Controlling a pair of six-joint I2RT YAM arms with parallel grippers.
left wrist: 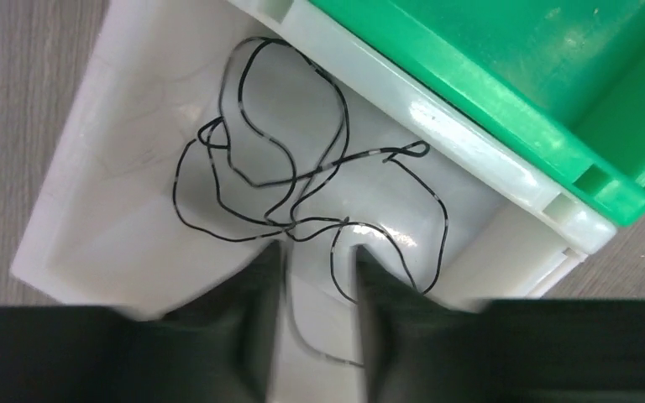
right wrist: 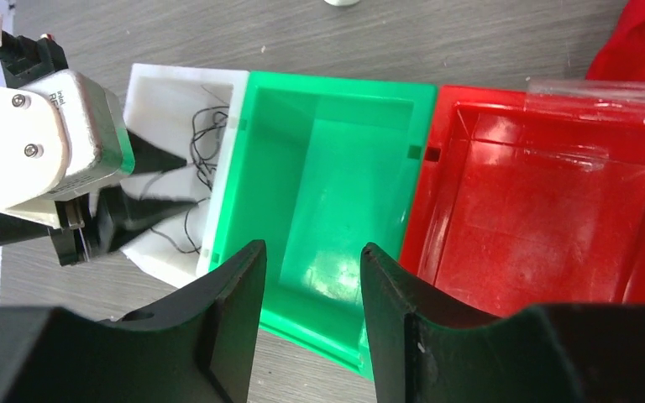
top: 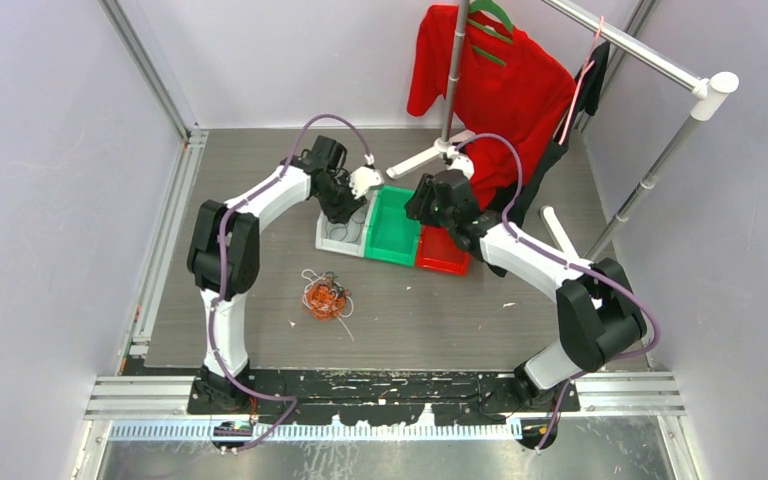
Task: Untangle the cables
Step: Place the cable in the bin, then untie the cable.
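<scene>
One thin black curly wire (left wrist: pixel 294 222) is seen lying loose in the white plastic bin (left wrist: pixel 117 210). This is the leftmost of 3 bins set in a row past mid-table, twd the far edge. The green plastic bin (left wrist: pixel 504 67) is set touching it on the right, w/ the red plastic bin (right wrist: pixel 546 210) next. The rest of the cables, a small tangled clump of orange, black and white wires (top: pixel 325 298), is found on the grey table (top: pixel 440 320), left of centre, nearer the near edge than the bins and well apart from both arms.

The left gripper (left wrist: pixel 317 256) is held low over the white bin w/ fingers parted. Nothing is clamped, but a strand of the black wire is seen running btwn them. The right gripper (right wrist: pixel 312 250) is held over the green bin, fingers likewise spread, nothing btwn them.

Judged step: black wire sorted, clump to be tackled next.

Risks:
- If the left arm is lifted carelessly, the springy strand btwn the fingers could be snagged & the wire dragged back out.
- The bin, prob. light, could be shoved if its wall is caught by a fingertip.
- At the clump, the whole lot could be lifted if one strand is pulled w/out the rest being pinned by the other gripper.
</scene>
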